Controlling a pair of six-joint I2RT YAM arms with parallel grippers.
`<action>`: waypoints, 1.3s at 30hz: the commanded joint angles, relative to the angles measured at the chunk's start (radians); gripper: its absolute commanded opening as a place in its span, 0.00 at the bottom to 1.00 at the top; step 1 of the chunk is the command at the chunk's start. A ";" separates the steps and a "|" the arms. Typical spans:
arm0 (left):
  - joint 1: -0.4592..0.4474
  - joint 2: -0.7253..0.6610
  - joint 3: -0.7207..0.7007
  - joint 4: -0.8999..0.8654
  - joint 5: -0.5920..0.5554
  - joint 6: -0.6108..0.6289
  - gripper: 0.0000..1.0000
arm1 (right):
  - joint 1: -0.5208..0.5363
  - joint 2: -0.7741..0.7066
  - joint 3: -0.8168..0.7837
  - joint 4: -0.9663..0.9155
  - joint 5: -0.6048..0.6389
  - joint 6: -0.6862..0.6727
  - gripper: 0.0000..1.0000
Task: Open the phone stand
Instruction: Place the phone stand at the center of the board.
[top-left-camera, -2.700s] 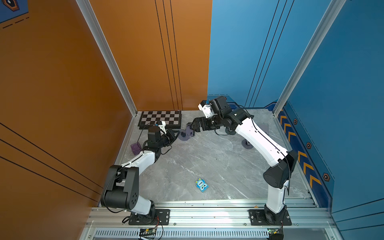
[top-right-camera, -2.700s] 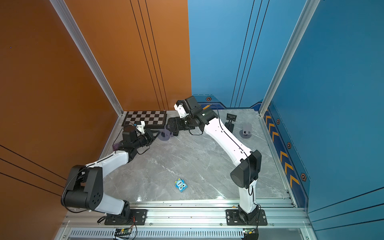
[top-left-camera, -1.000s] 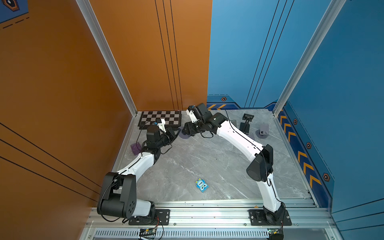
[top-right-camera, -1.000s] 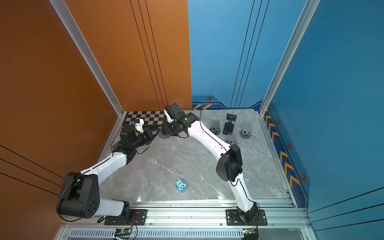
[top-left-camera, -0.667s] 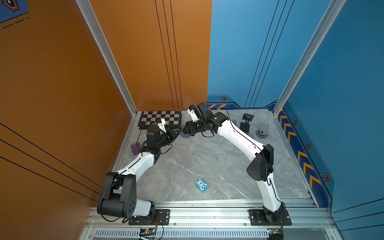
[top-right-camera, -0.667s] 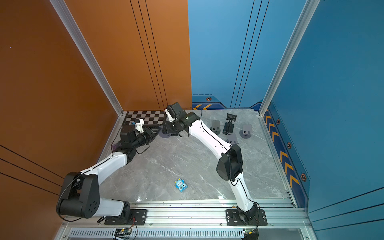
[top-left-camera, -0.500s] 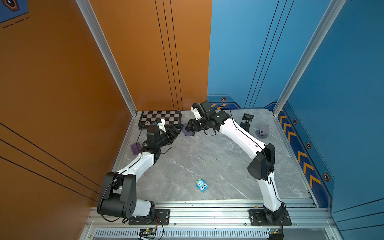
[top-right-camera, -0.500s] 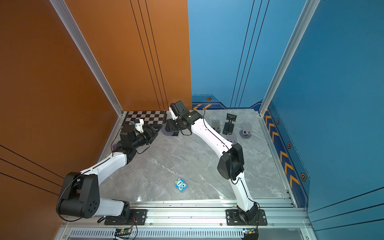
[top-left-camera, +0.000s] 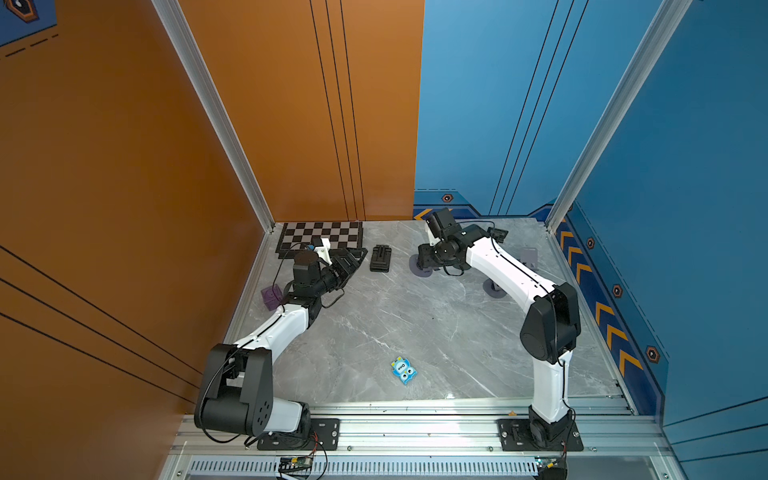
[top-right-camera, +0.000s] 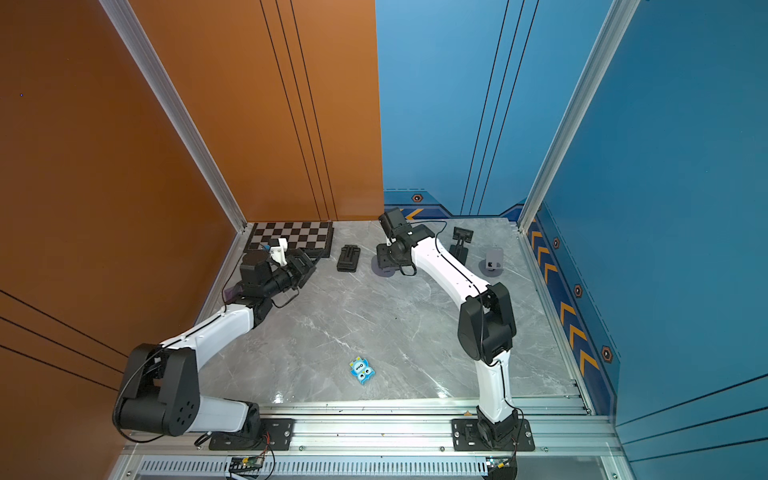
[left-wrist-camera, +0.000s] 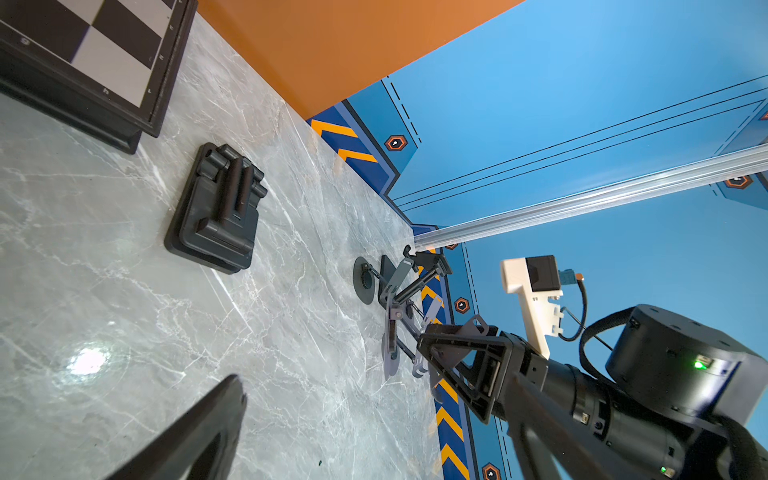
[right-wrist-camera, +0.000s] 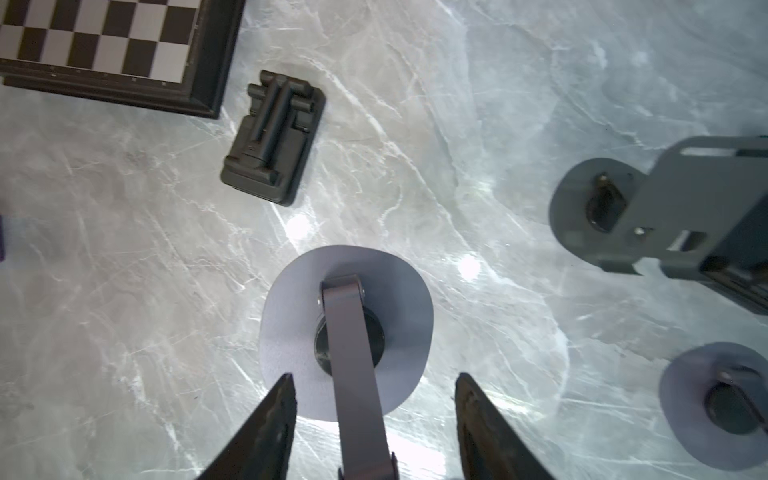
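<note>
Left hand (top-left-camera: 352, 261) hangs spread wide and empty over the desk (top-left-camera: 395, 316), pointing at a folded black stand (top-left-camera: 381, 258) lying flat beside the chessboard (top-left-camera: 320, 237). Over to the right, the right hand (right-wrist-camera: 373, 378) grasps the upright arm of the grey phone stand (right-wrist-camera: 291, 316), its round base in the air over the desk's back middle, apart from the black one.
</note>
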 joint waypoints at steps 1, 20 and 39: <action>0.004 0.018 0.014 0.008 -0.008 0.005 0.98 | -0.027 -0.075 -0.091 0.018 0.085 -0.031 0.26; -0.016 0.091 0.074 0.008 0.008 0.010 0.98 | -0.160 -0.097 -0.342 0.081 0.150 -0.064 0.26; -0.016 0.100 0.073 0.008 0.010 0.013 0.98 | -0.220 -0.057 -0.398 0.108 0.149 -0.066 0.38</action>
